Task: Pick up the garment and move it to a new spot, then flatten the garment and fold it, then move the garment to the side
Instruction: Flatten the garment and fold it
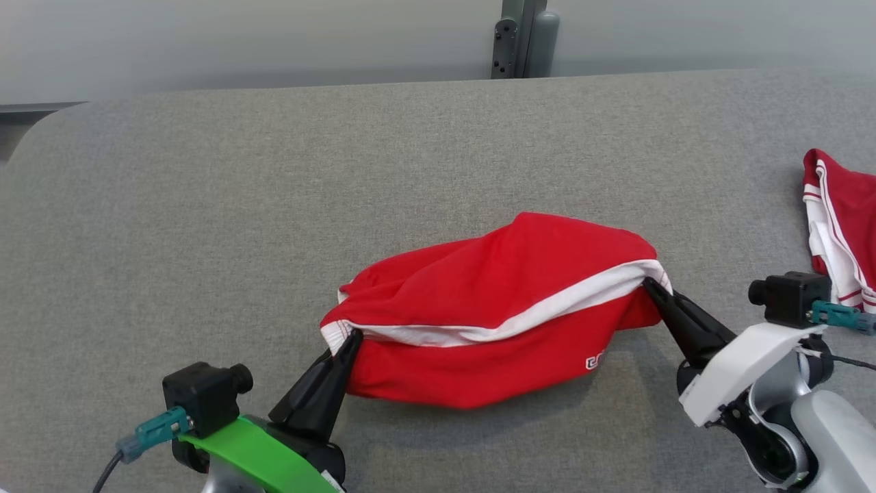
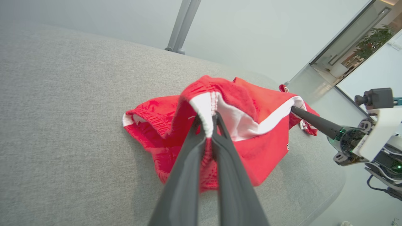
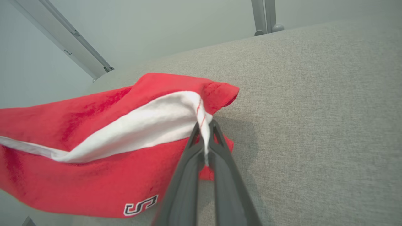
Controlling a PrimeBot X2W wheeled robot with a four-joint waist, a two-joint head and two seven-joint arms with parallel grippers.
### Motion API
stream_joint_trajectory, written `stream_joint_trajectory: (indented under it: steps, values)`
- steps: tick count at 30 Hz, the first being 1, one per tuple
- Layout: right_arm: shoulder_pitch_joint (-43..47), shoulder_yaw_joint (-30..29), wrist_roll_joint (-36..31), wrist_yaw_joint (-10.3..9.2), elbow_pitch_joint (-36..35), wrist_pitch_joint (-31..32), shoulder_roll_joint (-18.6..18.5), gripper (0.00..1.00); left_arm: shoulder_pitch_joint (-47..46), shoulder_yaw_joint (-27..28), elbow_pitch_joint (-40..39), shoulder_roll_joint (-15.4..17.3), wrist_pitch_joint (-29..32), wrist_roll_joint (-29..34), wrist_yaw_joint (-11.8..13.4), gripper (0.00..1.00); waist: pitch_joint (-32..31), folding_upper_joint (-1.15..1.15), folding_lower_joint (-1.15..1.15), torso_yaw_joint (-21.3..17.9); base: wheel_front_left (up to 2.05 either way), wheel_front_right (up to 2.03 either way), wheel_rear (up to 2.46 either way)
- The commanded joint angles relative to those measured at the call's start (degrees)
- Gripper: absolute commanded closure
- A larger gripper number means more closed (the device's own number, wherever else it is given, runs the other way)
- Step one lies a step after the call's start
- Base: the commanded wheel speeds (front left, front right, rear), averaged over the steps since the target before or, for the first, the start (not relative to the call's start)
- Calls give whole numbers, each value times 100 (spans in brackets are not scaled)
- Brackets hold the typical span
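Garment [image 1: 493, 308], red with a white waistband [image 1: 547, 306], strung between the two sets of jaws over the grey padded table [image 1: 274, 205]. Left gripper [image 1: 352, 337] clamped shut on one end of the waistband, cloth squeezed between the fingers [image 2: 185, 163] right at the tips. Right gripper [image 1: 649, 284] likewise closed on the band's other end, a thin fold of white standing up out of the tips in the right wrist view.

Long axis of the cloth along the line from one pair of tips to the other, waistband roughly taut between them, right end a little farther up the table than the left. Rest of the fabric bunched off that line: a red hump rising beyond the band, a flap with a small white logo [image 1: 595, 361] hanging on the robot's side of it. Lower hem either resting on the table or just off it; hard to tell.

Judged as the pick-up step: both ends secured, lift and carry to a new spot not yet done. Neither arm nearer, one end each, so equal rise and equal travel called for, spacing between the tips kept, else slack or a tug out of one pinch. Second red-and-white garment [image 1: 838, 226] lying well out past the right gripper's outer side, apart from this one; worth steering clear of.
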Motion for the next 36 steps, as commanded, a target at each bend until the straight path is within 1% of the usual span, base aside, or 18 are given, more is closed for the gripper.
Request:
stream_joint_trajectory:
  steps: [1, 5, 9, 11, 12, 15, 16, 18, 20, 23, 24, 28, 32, 36]
  values:
    - [170, -84, 55, 2, -186, 43, -95, 100, 99, 16, -176, -11, 34, -48, 53, 100, -7, 0, 0, -58, 0, 0, 0]
    - [603, -428, 164, 2, -914, 151, -314, 100, 300, 78, -766, -40, 53, -180, 201, 100, -5, 0, 0, -189, 0, 0, 0]
    - [919, -818, 264, 2, -1555, 243, -435, 100, 438, 218, -1142, -56, 12, -318, 323, 100, 29, 0, 0, -329, 0, 0, 0]
    - [956, -1011, 294, 2, -1756, 294, -416, 100, 425, 273, -1196, -44, 12, -323, 341, 100, 55, 0, 0, -404, 0, 0, 0]
    - [914, -1065, 257, 2, -1807, 326, -427, 100, 358, 294, -1178, 12, 32, -266, 328, 100, 75, 0, 0, -435, 0, 0, 0]
    - [578, -1140, 140, 2, -1839, 417, -413, 100, 1, 336, -1010, 38, 47, -197, 274, 100, 156, 0, 0, -509, 0, 0, 0]
    - [435, -1104, 111, 2, -1798, 449, -406, 100, -169, 342, -916, 74, 51, -127, 252, 100, 179, 0, 0, -518, 0, 0, 0]
    - [98, -1014, 19, 2, -1683, 471, -346, 100, -531, 342, -666, 16, 55, -173, 195, 100, 211, 0, 0, -523, 0, 0, 0]
    - [-311, -856, -61, 2, -1545, 434, -262, 100, -987, 385, -373, 26, 12, -60, 148, 100, 249, 0, 0, -524, 0, 0, 0]
    - [-953, -586, -287, 2, -1257, 310, -163, 100, -1621, 476, 84, -61, -163, -1, 83, 100, 331, 0, 0, -520, 0, 0, 0]
    - [-1169, -496, -375, 2, -1139, 248, -127, 100, -1847, 489, 238, -30, -227, 107, 60, 100, 363, 0, 0, -511, 0, 0, 0]
    - [-1946, -80, -482, 2, -543, -54, 39, 100, -2668, 537, 885, -116, -668, 310, -20, 100, 484, 0, 0, -442, 0, 0, 0]
    - [-2319, 348, -468, 2, 181, -359, 125, 100, -2983, 384, 1598, -219, -1126, 484, -87, 100, 626, 0, 0, -377, 0, 0, 0]
    - [-2236, 758, -361, 2, 943, -697, 97, 100, -2725, 124, 2347, -330, -1599, 486, -126, 100, 741, 0, 0, -310, 0, 0, 0]
